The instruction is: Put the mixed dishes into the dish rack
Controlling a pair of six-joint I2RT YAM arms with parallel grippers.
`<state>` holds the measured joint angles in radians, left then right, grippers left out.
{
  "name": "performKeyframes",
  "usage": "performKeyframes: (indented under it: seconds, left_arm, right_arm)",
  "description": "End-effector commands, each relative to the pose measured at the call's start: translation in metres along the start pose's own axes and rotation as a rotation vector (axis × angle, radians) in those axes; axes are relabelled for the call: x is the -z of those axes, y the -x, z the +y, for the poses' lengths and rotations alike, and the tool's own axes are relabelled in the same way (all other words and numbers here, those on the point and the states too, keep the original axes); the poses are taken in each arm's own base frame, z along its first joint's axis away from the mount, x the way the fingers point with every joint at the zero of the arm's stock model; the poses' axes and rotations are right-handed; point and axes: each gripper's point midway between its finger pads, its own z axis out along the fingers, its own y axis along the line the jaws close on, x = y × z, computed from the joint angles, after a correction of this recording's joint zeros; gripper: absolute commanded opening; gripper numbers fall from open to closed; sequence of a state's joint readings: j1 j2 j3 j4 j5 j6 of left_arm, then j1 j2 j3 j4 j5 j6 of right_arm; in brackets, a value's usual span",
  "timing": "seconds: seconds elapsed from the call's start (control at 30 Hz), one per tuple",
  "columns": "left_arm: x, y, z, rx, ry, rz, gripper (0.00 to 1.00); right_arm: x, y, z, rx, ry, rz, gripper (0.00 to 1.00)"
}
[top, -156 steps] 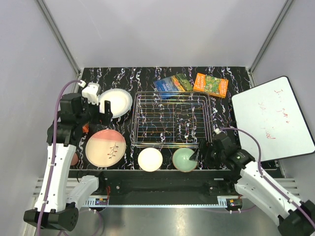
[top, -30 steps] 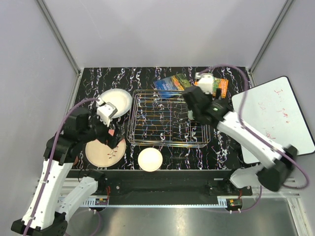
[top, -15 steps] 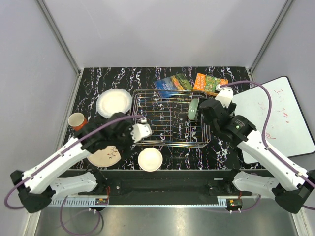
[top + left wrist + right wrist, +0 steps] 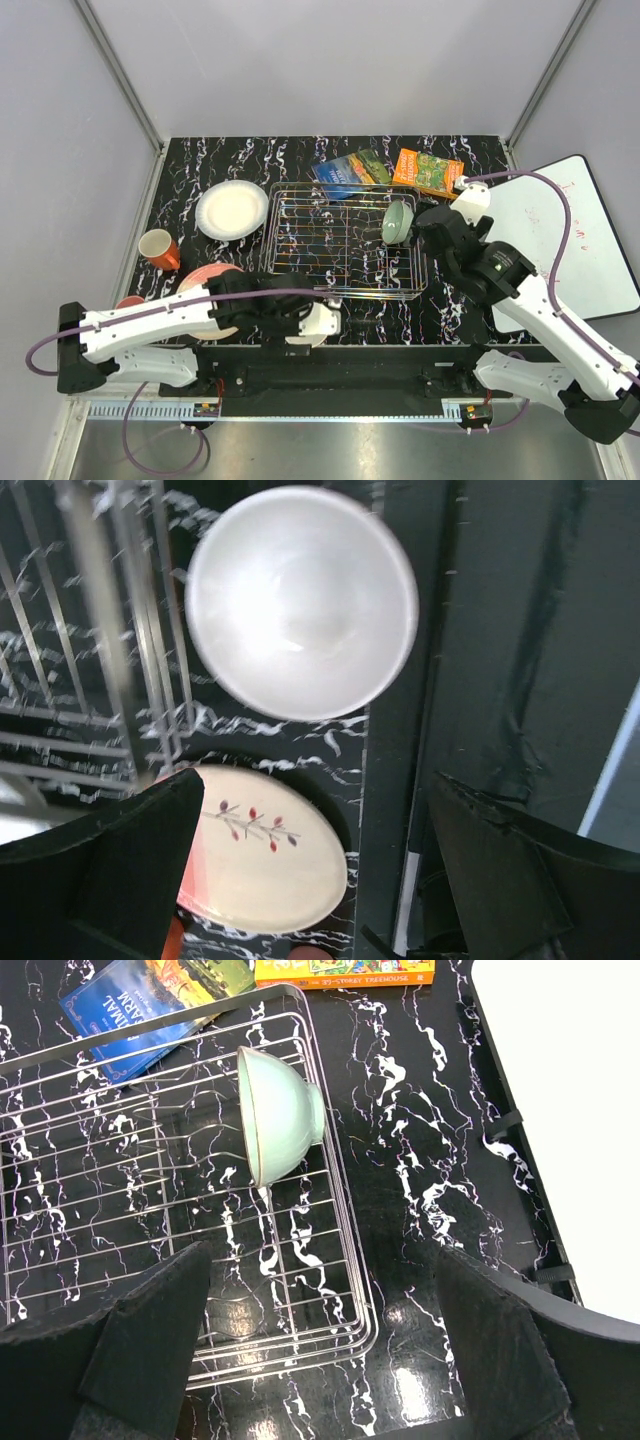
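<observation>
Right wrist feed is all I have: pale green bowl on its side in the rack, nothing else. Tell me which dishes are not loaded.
Observer: The white plate lies flat just left of the dish rack.
Operator: Report the left gripper.
Observer: The left gripper is open and poised over the cream bowl, which sits upright in front of the rack. Nothing is between its fingers.
Operator: Name anything else outside the rack.
Observer: The pink-and-cream plate with leaf sprig lies flat beside that bowl, a gap between them. A small cup stands upright further left.
</observation>
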<state>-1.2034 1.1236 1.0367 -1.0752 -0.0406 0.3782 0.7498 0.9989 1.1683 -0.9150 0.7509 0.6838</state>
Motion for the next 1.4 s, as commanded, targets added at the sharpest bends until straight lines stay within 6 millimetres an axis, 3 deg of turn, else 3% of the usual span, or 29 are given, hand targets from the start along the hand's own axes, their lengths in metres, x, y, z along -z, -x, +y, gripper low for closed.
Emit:
performKeyframes:
  seconds: [0.0, 0.2, 0.47, 0.63, 0.8, 1.03, 1.23, 1.37]
  left_arm:
    - [-0.007, 0.009, -0.042, -0.122, -0.172, -0.026, 0.99]
    - [-0.022, 0.009, -0.062, -0.152, -0.238, -0.027, 0.99]
    - [-0.046, -0.003, -0.047, -0.263, -0.123, 0.077, 0.99]
    - [-0.062, 0.011, -0.036, -0.266, -0.058, 0.049, 0.99]
    - [-0.075, 0.019, -0.038, -0.264, -0.062, 0.041, 0.98]
    - [-0.089, 0.009, -0.042, -0.222, -0.079, 0.131, 0.91]
    - [-0.105, 0.007, -0.042, -0.187, -0.067, 0.159, 0.80]
    - [-0.113, 0.010, -0.038, -0.177, -0.036, 0.165, 0.51]
  right_arm:
    - [0.009, 0.021, -0.009, -0.058, -0.025, -0.068, 1.00]
    - [0.012, 0.026, -0.014, -0.060, -0.045, -0.085, 1.00]
    - [0.013, 0.027, -0.012, -0.096, -0.022, -0.100, 0.99]
    - [0.017, 0.025, -0.011, -0.121, 0.035, -0.110, 0.96]
    - [0.022, 0.024, -0.015, -0.118, 0.078, -0.129, 0.90]
    - [0.021, 0.026, -0.016, -0.097, 0.077, -0.145, 0.89]
    - [0.021, 0.030, -0.015, -0.089, 0.072, -0.152, 0.88]
    - [0.023, 0.031, -0.017, -0.094, 0.075, -0.162, 0.88]
